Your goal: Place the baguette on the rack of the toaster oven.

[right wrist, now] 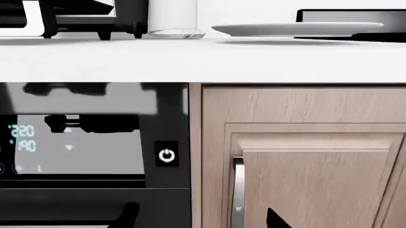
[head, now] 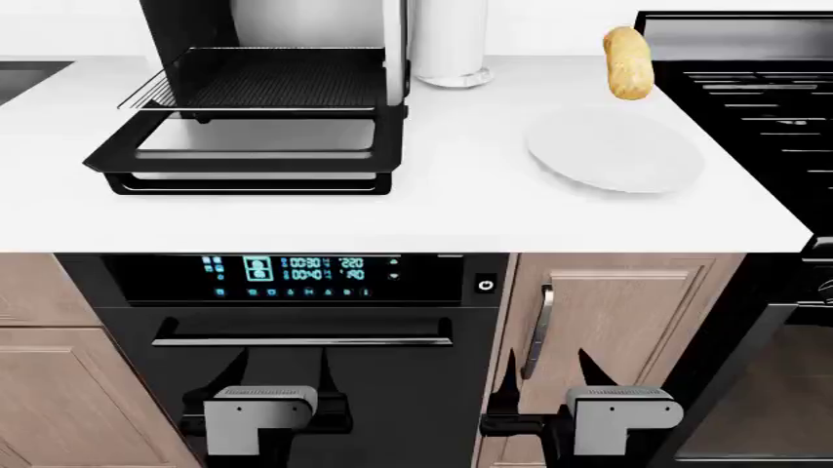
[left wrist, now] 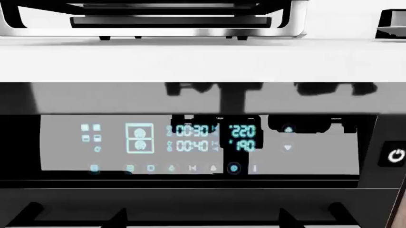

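Note:
The golden-brown baguette (head: pixel 627 63) hangs in the air above a white plate on the white counter. At the back left stands the black toaster oven (head: pixel 260 58), its door dropped open. Its black wire rack (head: pixel 280 78) is slid forward above a grey tray (head: pixel 248 136). Both grippers hang low, below the counter edge and far from the baguette. My left gripper (head: pixel 281 366) is open in front of the built-in oven. My right gripper (head: pixel 553 375) is open by the wooden cabinet door. The wrist views show open, empty fingers on the left gripper (left wrist: pixel 201 213) and on the right gripper (right wrist: pixel 201 216).
A white cylinder (head: pixel 450 44) stands between the toaster oven and the baguette. A black stove with grates (head: pixel 755 97) borders the counter on the right. The built-in oven's blue display (head: pixel 299 273) and long handle (head: pixel 302 341) face the left gripper. A cabinet handle (head: pixel 540 331) is near the right gripper.

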Motion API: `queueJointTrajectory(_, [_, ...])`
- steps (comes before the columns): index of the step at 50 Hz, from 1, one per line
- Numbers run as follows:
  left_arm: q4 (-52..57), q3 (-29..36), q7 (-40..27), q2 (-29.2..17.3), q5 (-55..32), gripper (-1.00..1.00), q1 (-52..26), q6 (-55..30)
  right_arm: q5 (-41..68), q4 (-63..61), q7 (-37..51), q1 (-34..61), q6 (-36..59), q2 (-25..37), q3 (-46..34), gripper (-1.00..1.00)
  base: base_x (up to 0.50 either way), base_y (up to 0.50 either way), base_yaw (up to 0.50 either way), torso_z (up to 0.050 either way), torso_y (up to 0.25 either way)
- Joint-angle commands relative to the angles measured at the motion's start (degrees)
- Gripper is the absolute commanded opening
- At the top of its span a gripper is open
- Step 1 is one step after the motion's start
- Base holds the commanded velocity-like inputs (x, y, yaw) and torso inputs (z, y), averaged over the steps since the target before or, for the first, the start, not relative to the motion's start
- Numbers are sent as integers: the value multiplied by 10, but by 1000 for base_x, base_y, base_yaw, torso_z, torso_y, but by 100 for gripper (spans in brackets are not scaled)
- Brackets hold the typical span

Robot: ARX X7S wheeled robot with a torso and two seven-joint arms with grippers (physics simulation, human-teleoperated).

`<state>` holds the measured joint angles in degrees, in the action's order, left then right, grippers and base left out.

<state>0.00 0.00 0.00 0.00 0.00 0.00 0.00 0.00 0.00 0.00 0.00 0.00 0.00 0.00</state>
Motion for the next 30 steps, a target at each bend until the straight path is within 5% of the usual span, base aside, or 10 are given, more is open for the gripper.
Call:
queueJointTrajectory(1, [-24, 20, -11, -11, 6, 100, 4, 59, -2, 7, 23, -3, -2, 12, -3, 100, 0, 0, 0, 0, 0])
queueJointTrajectory(16, [-31, 38, 33, -43, -93, 100, 9, 102, 2, 30, 67, 21, 18, 23, -43, 100, 0, 0, 0, 0, 0])
queueJointTrajectory(30, [-26, 51, 20, -55, -96, 100, 11, 89, 21, 29, 78, 29, 25, 34, -62, 100, 0, 0, 0, 49, 0])
